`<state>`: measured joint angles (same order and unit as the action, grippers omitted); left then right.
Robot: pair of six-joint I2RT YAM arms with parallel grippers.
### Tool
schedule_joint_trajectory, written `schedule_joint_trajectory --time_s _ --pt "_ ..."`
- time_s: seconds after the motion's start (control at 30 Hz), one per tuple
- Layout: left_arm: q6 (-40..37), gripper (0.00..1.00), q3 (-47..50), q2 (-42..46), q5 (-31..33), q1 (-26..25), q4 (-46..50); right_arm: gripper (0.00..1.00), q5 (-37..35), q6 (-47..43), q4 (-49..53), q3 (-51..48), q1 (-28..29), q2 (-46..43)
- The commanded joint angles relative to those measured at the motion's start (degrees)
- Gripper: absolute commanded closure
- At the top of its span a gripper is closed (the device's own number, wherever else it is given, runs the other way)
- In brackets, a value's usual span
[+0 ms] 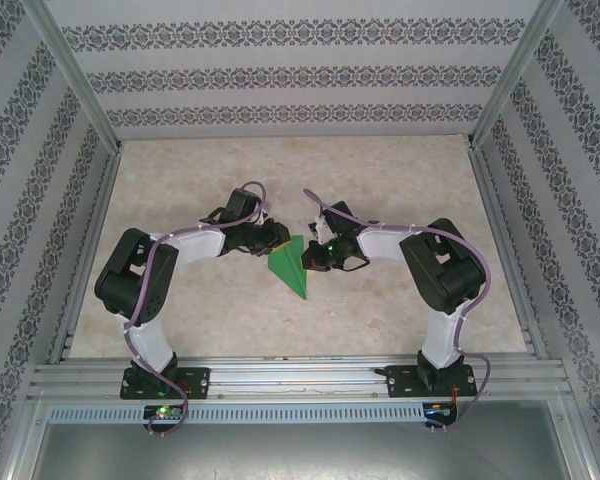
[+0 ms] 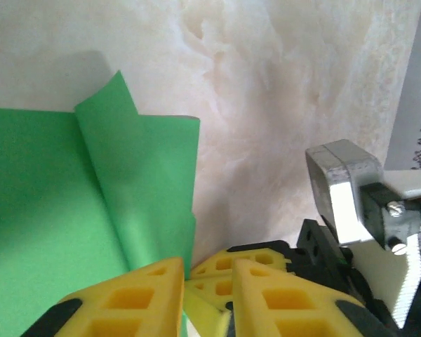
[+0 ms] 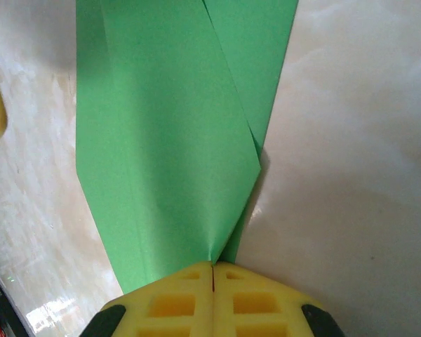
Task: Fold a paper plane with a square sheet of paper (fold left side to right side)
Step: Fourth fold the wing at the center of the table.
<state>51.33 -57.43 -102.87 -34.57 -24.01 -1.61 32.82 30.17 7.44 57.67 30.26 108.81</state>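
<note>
Top view: paper plane (image 1: 290, 268), green dart-shaped wedge, lies mid-way across marble table (image 1: 400, 190), tip toward near edge. Left gripper (image 1: 273, 240) at its far left corner, right gripper (image 1: 313, 258) at its right edge.

Left wrist: left gripper (image 2: 207, 267) fingers slightly apart, paper plane (image 2: 49, 210) edge runs down between them. Clamped or not: cannot tell. One flap curls up beside crease.

Right wrist: right gripper (image 3: 212, 264) fingers pressed together, pinching folded corner of paper plane (image 3: 168, 140). Overlapping layers spread away over table.

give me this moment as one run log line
stage: part-folded paper plane on table | right pincer: shut on its fold | left pincer: at its edge, grip unclear
</note>
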Motion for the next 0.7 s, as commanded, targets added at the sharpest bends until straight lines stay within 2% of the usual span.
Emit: schedule_joint_trajectory --time_s 0.0,0.23,0.67 --pt "0.52 0.85 -2.19 -1.3 -3.74 -1.35 -1.52 1.0 -4.78 0.31 4.31 -0.53 0.41 3.43" --pt "0.29 0.96 -5.73 -6.42 -5.3 -3.0 0.16 1.0 -5.22 -0.08 5.26 -0.32 0.39 3.5" --pt "-1.75 0.99 -4.85 -7.85 0.05 -3.04 6.23 1.0 -5.92 -1.13 7.52 0.59 0.45 3.94"
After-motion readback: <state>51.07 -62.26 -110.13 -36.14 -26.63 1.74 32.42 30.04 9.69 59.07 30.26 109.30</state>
